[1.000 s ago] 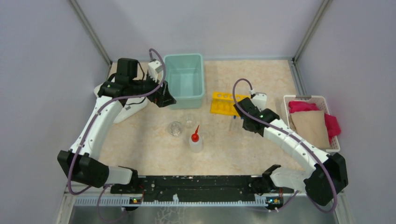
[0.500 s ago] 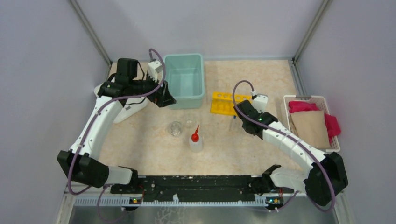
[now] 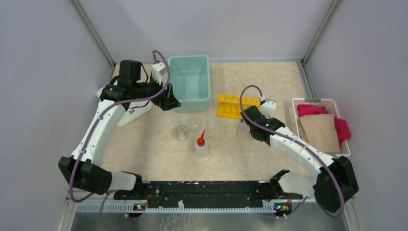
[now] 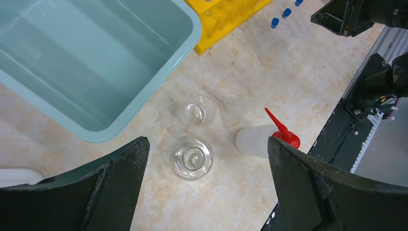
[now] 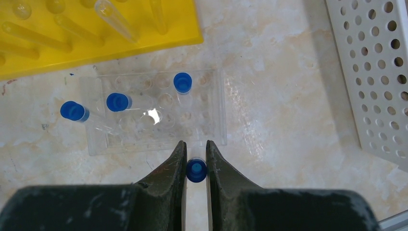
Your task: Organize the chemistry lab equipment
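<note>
Two clear glass cups (image 3: 181,132) (image 3: 194,123) and the squeeze bottle (image 3: 201,146) with a red nozzle stand mid-table. The left wrist view shows the cups (image 4: 192,157) (image 4: 199,108) and the bottle (image 4: 257,141) from above. My left gripper (image 3: 172,102) hangs open and empty above them, by the teal bin. My right gripper (image 5: 196,149) is shut on a blue-capped test tube (image 5: 196,170), just at the near edge of a clear tube tray (image 5: 154,113). The tray holds three blue-capped tubes (image 5: 182,82). The yellow rack (image 5: 96,38) lies just beyond it.
A teal bin (image 3: 190,82) stands at the back, left of the yellow rack (image 3: 230,106). A white basket (image 3: 321,102) of pink and brown cloths sits at the right edge. A white object lies under my left arm (image 3: 130,115).
My right gripper has shifted slightly left and nearer with the tube, beside the clear tray. The left arm has barely moved.
</note>
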### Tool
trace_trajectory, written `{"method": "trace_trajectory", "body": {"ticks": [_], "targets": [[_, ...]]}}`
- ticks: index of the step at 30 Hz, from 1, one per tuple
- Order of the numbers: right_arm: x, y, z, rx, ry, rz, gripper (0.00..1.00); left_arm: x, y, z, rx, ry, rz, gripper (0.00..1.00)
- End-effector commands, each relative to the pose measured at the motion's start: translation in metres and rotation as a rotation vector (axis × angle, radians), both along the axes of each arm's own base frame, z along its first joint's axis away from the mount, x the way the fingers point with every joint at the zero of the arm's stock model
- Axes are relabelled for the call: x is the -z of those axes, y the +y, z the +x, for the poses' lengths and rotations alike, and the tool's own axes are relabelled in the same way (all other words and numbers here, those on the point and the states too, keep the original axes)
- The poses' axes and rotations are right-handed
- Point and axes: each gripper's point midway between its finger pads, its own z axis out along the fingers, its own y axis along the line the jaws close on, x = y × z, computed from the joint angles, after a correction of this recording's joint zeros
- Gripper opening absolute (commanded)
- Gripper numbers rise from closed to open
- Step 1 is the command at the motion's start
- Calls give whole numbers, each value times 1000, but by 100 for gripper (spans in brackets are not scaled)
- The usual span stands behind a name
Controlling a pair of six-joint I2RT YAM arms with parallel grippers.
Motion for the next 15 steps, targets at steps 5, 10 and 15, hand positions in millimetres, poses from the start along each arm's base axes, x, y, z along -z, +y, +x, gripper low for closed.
{"method": "trace_trajectory", "body": {"ticks": [5, 10, 15], "targets": [[-1, -4, 5, 36, -45, 10, 0, -8, 4, -3, -5, -27, 1, 99], [4, -3, 6, 31, -56, 18, 0, -8, 4, -3, -2, -24, 0, 99], [2, -1, 8, 27, -79, 31, 0, -9, 4, -3, 0, -22, 3, 99]]}}
